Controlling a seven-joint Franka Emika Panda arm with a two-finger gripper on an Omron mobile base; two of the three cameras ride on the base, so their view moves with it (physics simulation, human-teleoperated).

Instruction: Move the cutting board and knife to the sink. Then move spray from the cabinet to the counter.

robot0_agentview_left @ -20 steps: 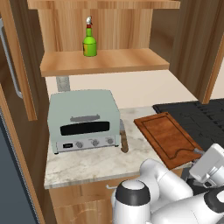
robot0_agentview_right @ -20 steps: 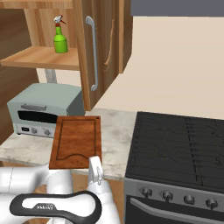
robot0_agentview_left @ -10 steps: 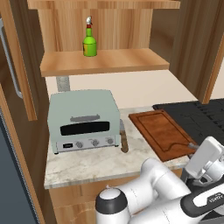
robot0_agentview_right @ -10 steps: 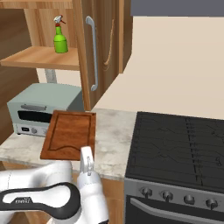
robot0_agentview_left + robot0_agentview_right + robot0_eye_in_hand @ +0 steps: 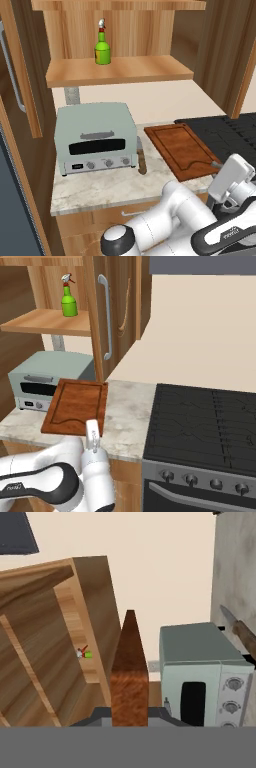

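Your gripper (image 5: 218, 170) is clamped shut on the near edge of the cutting board (image 5: 183, 150); the hand view looks straight along the board's narrow edge (image 5: 129, 677) rising between the finger tips. In the base views the board lies over the bench (image 5: 110, 187), its near end at the front edge, between the toaster oven (image 5: 96, 136) and the black stovetop (image 5: 205, 421).

The knife (image 5: 141, 156) lies on the bench just beside the toaster oven's right side, brown handle toward the front, apart from the board. In the hand view it shows beside the oven (image 5: 239, 629).

Above, the cabinet (image 5: 117, 70) stands open, its door (image 5: 107, 311) with the long silver bar handle swung out. On its shelf stands the spray (image 5: 102, 46), upright, a green bottle with red neck and white nozzle; any writing on it is too small to read. The toaster oven carries three knobs and a small panel, with no legible marking.
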